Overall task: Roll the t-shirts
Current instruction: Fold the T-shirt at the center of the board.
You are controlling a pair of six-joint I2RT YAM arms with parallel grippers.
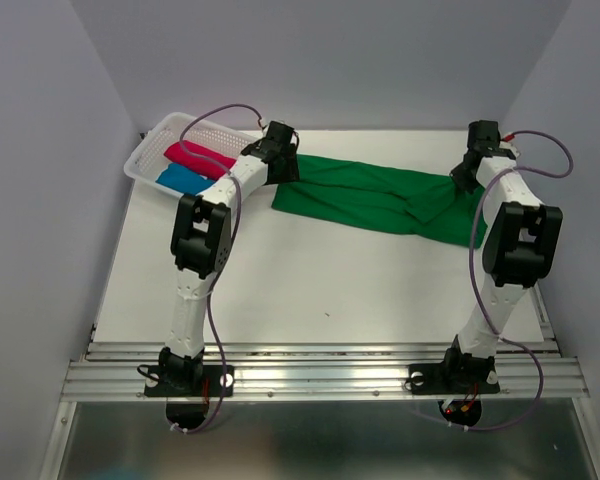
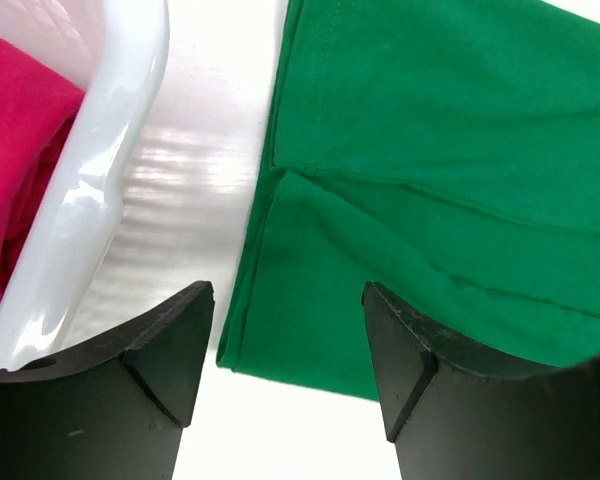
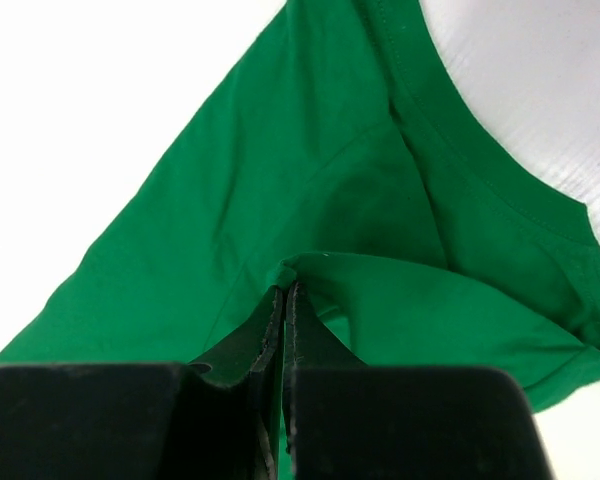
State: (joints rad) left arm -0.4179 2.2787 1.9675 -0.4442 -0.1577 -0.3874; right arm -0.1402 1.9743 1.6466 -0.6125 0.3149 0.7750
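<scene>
The bright green soft-fabric t-shirt (image 1: 380, 200) lies in a long band across the white table (image 1: 330, 290), the right gripper (image 3: 285, 292) pinching a fold near its collar, likely for tension, and the left gripper (image 2: 287, 292) spread wide over its hem (beside the white perforated plastic basket (image 2: 110, 150)).

Left gripper (image 2: 288, 300) is hovering low with jaws spread wide, while right gripper (image 3: 285, 285) is squeezing fully closed, pinching a fold of the green t-shirt (image 3: 280, 170).

No writing, label or number could be read from where I stood. The green t-shirt (image 1: 370, 200) was plain, and the white basket (image 1: 210, 127) at the upper left carried no mark.
</scene>
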